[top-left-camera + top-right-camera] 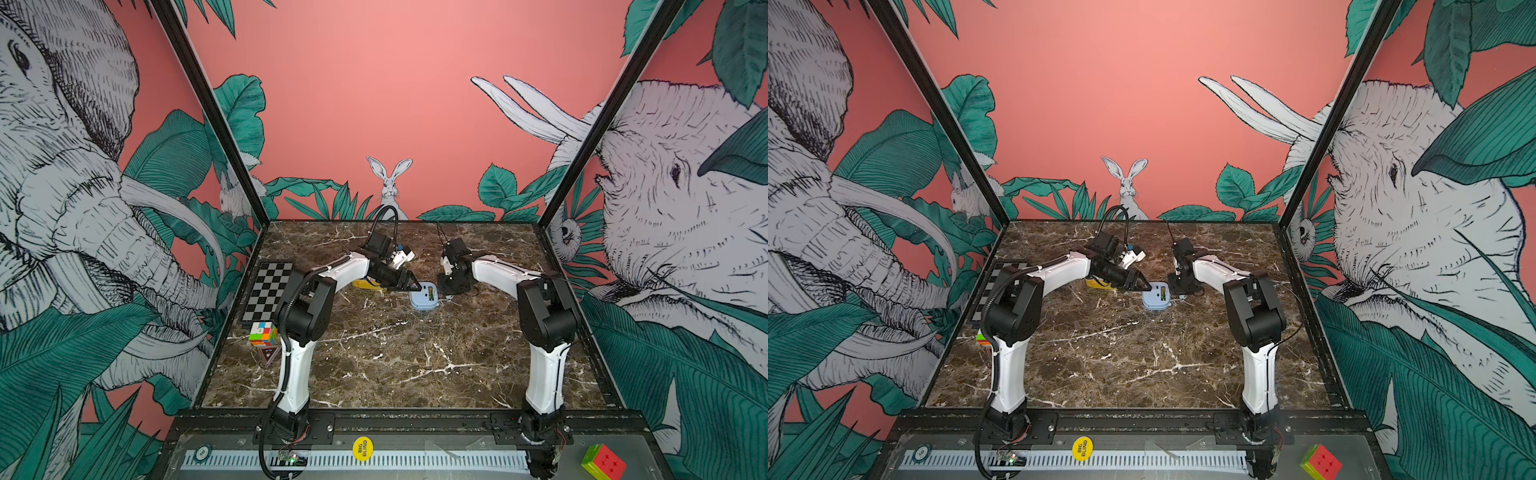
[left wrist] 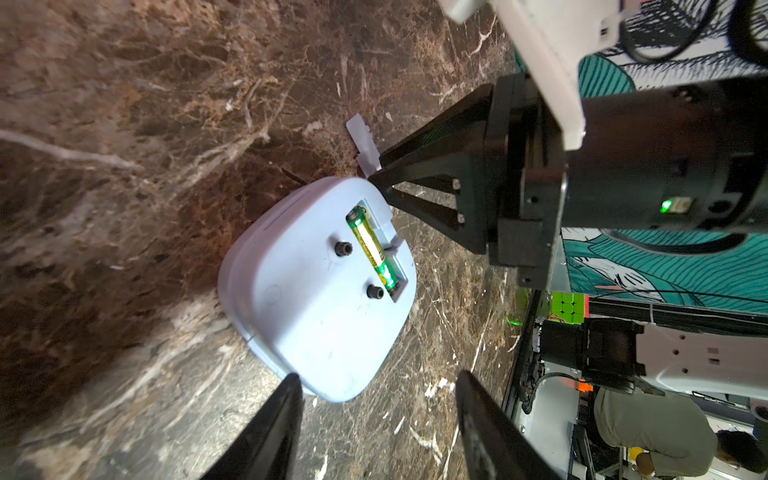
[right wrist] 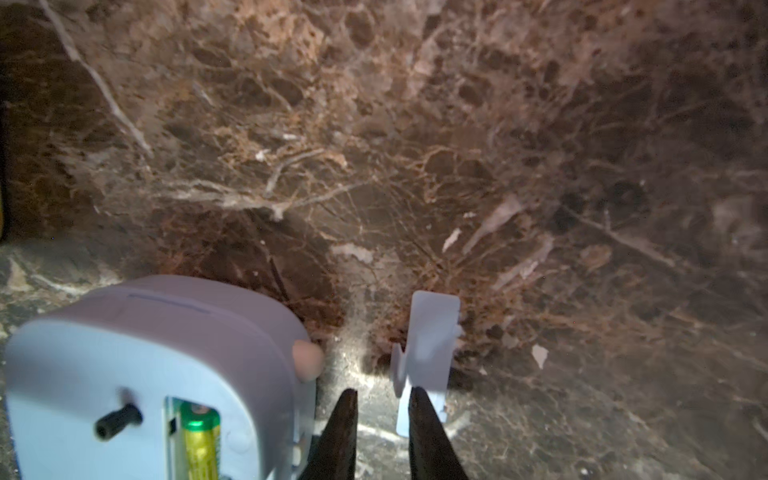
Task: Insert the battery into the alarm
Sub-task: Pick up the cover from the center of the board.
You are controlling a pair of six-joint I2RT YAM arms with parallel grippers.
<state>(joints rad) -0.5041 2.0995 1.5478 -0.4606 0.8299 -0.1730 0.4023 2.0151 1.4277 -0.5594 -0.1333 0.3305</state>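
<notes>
**Top views.** Light blue alarm (image 1: 422, 302) (image 1: 1154, 302), seen in both top views, lay back upward on the marble surface (image 1: 395, 365). It was nearer the far edge than the near edge, about midway between the side edges. A green-and-yellow battery (image 1: 432, 295) (image 1: 1163, 294) lay in the open compartment on the alarm's back. The left end effector (image 1: 417, 286) hung low just beside the alarm, on the side toward the left edge. The right end effector (image 1: 446, 293) pointed down just beside it, on the side toward the right edge. A yellow object (image 1: 363, 284) was mostly hidden behind the left arm (image 1: 332, 274). A checkerboard (image 1: 266, 291) and a colour cube (image 1: 262, 333) lay along the left edge, well apart from the alarm.

**Left wrist view.** Two black knobs (image 2: 344, 248) stood on the alarm's back beside the compartment, and the battery lay lengthwise in the slot. The left end effector's fingers (image 2: 282, 424) stood wide apart and empty. A small blue cover (image 2: 361, 141) lay on the surface just beside the alarm, with the right end effector's tips at one end of it.

**Right wrist view.** The right end effector's jaws were drawn to a slim gap, with one edge of the cover between them, against one finger. The picture was blurred here, so whether they actually clamped the cover could not be told.
</notes>
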